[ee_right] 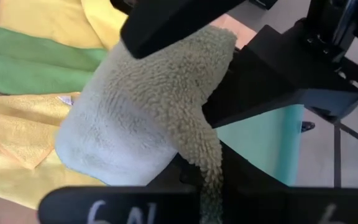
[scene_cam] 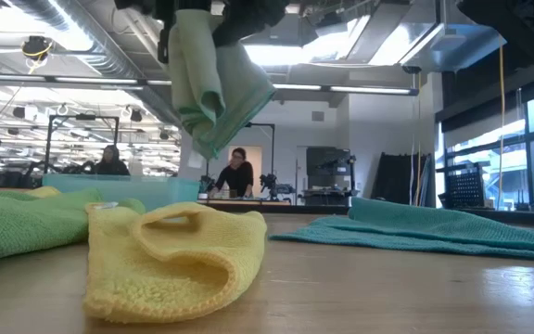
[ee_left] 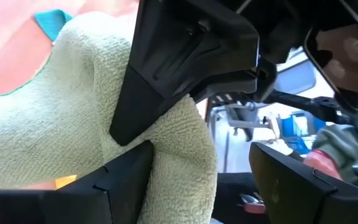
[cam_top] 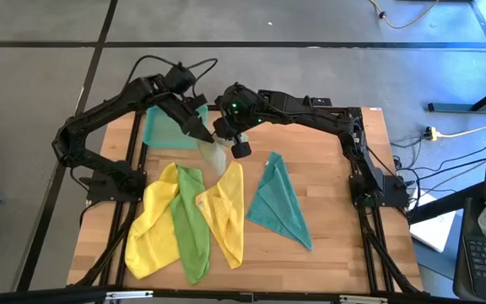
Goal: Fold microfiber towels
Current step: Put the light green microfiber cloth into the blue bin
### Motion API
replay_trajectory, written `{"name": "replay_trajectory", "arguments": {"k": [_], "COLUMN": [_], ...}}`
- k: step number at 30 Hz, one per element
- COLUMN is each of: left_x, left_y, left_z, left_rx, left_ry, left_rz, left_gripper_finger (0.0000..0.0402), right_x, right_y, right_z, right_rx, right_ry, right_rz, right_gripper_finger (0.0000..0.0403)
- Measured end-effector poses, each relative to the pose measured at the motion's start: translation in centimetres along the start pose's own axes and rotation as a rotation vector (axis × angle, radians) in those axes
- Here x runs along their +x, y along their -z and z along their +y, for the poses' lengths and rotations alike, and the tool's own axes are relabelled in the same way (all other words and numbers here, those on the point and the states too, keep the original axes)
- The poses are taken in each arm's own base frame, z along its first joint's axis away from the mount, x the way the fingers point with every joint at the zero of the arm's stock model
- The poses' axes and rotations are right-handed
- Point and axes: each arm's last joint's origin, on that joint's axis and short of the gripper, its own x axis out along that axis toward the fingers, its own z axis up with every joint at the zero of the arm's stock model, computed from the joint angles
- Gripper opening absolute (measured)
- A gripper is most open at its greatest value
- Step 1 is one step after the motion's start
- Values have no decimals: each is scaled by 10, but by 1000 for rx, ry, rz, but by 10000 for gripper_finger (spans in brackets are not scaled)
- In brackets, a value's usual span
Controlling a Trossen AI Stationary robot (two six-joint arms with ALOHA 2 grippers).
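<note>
The right gripper is clenching the pale olive-green towel high above the back middle of the wooden table, its fingers pressed tight on the cloth. The left gripper is sitting just beside it with its jaws spread wide, and the same towel is draping around one of its fingers; whether that finger is bearing any of the cloth's weight cannot be told. In the low view the towel is hanging in loose folds, clear of the tabletop, with its lower tip pointing down.

The other microfiber towels are lying on the table in front of the arms. The bright green towel is stretching in a long strip between the two yellow ones, overlapping both. One yellow towel is lying crumpled toward the left side, and the other yellow towel is lying just right of the green strip. The teal towel is lying apart from them toward the right, roughly in a triangle shape.

The translucent teal tray is resting at the back left of the table, partly under the left arm.
</note>
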Motion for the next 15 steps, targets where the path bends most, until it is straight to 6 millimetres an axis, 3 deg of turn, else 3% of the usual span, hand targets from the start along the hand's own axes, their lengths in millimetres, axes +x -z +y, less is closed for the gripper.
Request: {"name": "replay_trajectory", "arguments": {"k": [15], "left_x": [4], "left_y": [0], "left_z": [1], "left_rx": [91], "left_ry": [-166], "left_rz": [-32], "left_gripper_finger": [265], "right_x": [1], "right_y": [3], "right_z": [0], "right_rx": [35], "right_ry": [3], "right_rz": [32], "right_gripper_finger": [14]}}
